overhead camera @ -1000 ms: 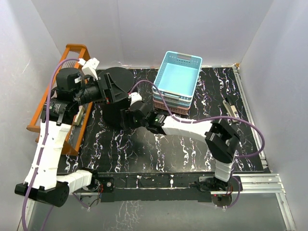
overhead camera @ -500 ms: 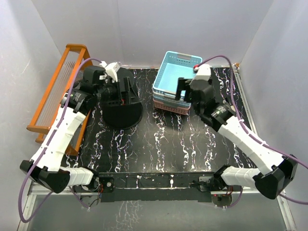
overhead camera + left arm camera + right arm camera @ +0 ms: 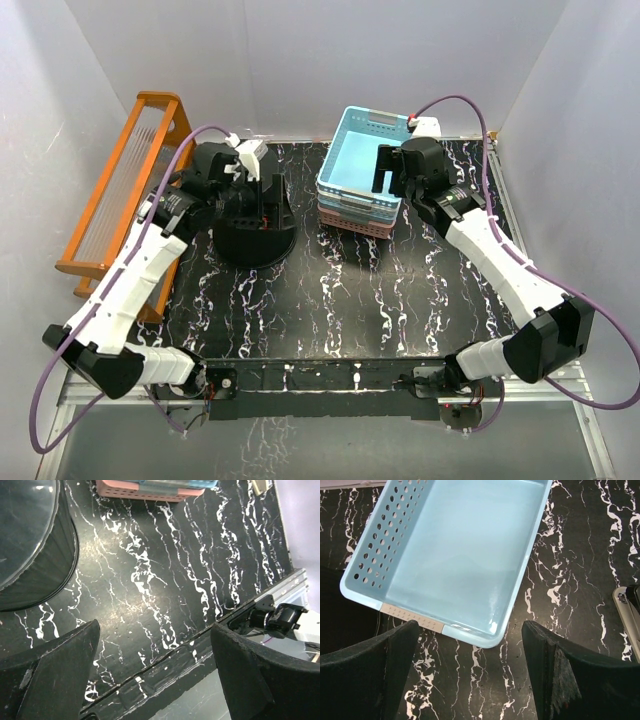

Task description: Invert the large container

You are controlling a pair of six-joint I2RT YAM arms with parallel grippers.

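Two end effectors hang with fingers spread apart, gripping nothing. We see the left end effector (image 3: pixel 156 655) close above the large container (image 3: pixel 262 240), which stands wide end down at the back left of the tabletop (image 3: pixel 350 290). The right end effector (image 3: pixel 469 656) hovers over the blue basket (image 3: pixel 455 550).

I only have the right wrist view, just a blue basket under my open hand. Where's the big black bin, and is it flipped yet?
Observer: Top view shows the black bin left of the blue basket, wide end on the table, closed base up.
Operator: Is anything gripping it?
Observer: No. Its own camera shows the left hand open, nothing between its fingers, the bin off to one side.
Operator: Anything under my basket?
Observer: A pink basket, stacked beneath it.
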